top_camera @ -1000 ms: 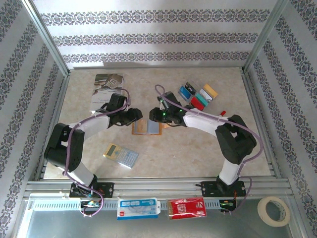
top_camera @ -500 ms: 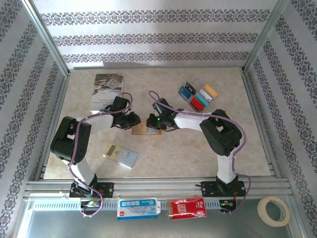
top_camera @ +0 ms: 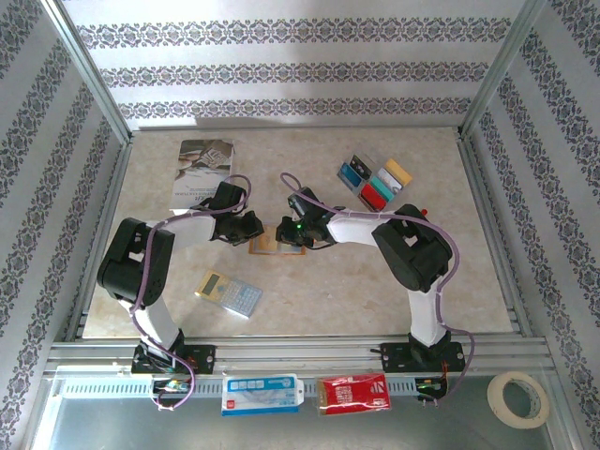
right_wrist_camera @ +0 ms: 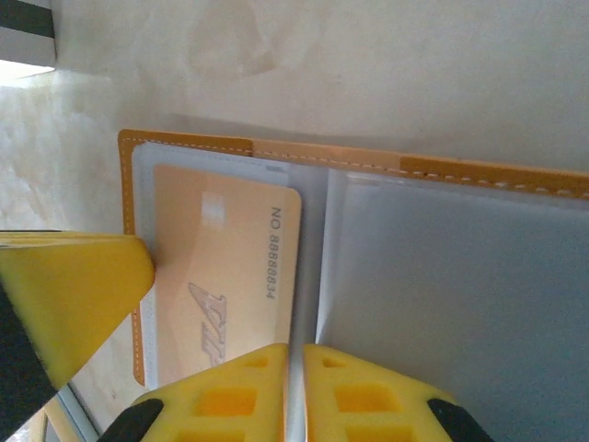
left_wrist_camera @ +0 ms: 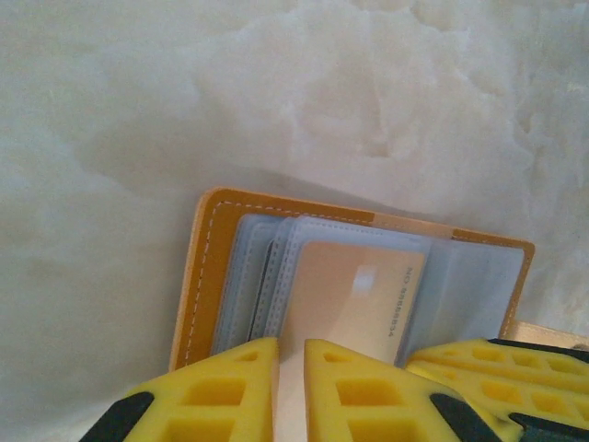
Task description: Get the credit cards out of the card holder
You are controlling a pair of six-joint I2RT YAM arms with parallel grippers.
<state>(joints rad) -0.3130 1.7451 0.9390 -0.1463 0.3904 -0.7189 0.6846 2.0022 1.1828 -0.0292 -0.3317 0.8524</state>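
The card holder [top_camera: 269, 246] lies open on the worktop [top_camera: 375, 281], a gold card [right_wrist_camera: 225, 276] tucked in its sleeve. Over it the left gripper [left_wrist_camera: 290, 391] and right gripper [right_wrist_camera: 294, 391] meet, jaws nearly pressed together, each seemingly pinching a sleeve leaf. Best: one anchors, the other slides the card straight out.

A grey-and-yellow calculator [top_camera: 229, 294] is laid flat on the marbled table [top_camera: 356, 300]. A grey booklet [top_camera: 202, 173] is seen well behind the calculator. In front of the calculator a blue-and-white packet [top_camera: 261, 394] and a red packet [top_camera: 353, 393] are laid, and a tape roll [top_camera: 518, 397] far to its right.
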